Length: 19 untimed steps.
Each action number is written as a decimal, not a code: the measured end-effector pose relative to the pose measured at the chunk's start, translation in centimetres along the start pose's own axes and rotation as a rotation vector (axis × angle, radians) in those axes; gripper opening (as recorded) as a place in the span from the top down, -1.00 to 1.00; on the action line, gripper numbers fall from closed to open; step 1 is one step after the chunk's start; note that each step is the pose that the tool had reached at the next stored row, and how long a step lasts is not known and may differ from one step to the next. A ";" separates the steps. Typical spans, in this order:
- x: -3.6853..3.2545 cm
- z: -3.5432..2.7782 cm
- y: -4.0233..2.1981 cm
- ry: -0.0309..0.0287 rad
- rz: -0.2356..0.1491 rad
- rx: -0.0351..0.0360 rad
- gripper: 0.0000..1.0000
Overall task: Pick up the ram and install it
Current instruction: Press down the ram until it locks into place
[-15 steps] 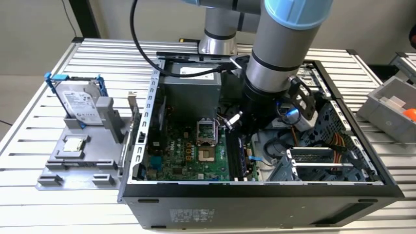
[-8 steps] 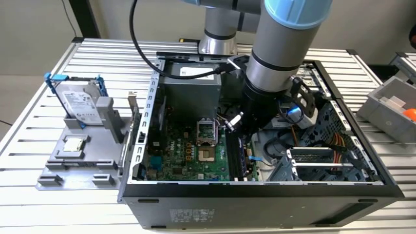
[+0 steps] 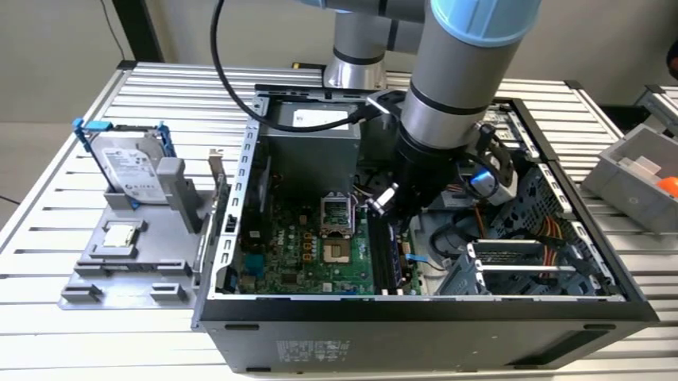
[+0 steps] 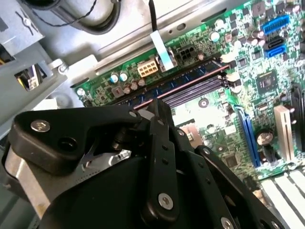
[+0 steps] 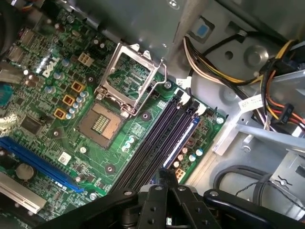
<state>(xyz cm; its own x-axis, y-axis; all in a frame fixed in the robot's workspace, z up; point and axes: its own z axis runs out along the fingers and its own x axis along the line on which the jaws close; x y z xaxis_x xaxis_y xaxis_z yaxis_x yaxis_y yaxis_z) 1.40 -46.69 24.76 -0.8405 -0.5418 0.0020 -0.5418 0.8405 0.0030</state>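
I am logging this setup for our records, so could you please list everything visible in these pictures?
Computer case: one, black, open, centre of the table.
Motherboard: one, green, inside the case.
Processor socket: one, metal frame raised, on the motherboard.
Memory slots: a row, black, beside the socket.
Ram: one, dark, standing in the slots below the gripper.
Hard drive: one, grey in a blue frame, on the grey fixture at the exterior view's left.
Processor chip: one, silver, on the same fixture.
Grey bin: one, at the exterior view's right.
Table: one, slatted metal.
Gripper: one, black, above the memory slots.
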 end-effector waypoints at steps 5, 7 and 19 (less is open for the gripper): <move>-0.05 -0.01 0.07 0.0003 -0.044 0.0001 1.00; -0.06 0.00 0.09 0.0002 -0.061 0.0000 1.00; -0.12 0.00 0.18 0.0008 -0.162 0.0001 1.00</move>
<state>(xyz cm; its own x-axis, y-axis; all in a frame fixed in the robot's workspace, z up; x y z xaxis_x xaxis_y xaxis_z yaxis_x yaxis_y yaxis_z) 1.40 -46.48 24.76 -0.7424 -0.6700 0.0023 -0.6700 0.7424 0.0033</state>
